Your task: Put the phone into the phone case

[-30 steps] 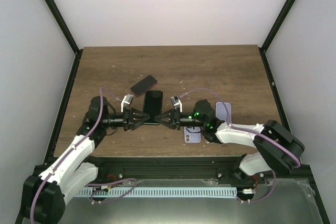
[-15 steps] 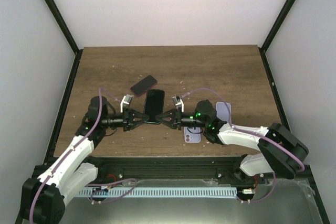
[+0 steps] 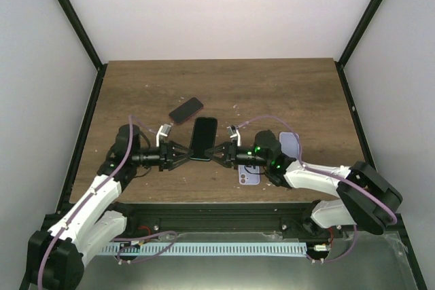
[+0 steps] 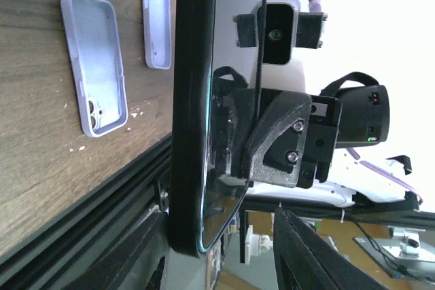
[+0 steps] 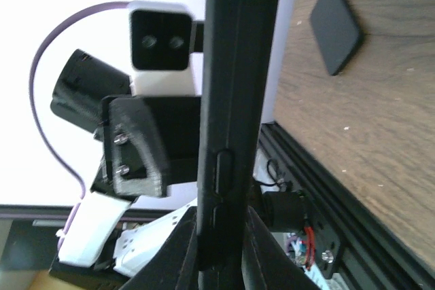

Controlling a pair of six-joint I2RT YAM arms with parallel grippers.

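Note:
A black phone is held off the table, edge-on between both grippers. My right gripper is shut on its right long edge; in the right wrist view both fingers press the phone at the right gripper. My left gripper is open at its left edge. In the left wrist view the phone lies against one finger of the left gripper, with the other finger well apart. Two empty lilac phone cases lie on the table; both show in the left wrist view.
A dark flat slab with a reddish edge, phone or case I cannot tell, lies on the wooden table behind the held phone; it shows in the right wrist view. Black frame posts and white walls enclose the table.
The held phone and the right gripper have shifted a little to the right. The left gripper's fingers look as spread as before.

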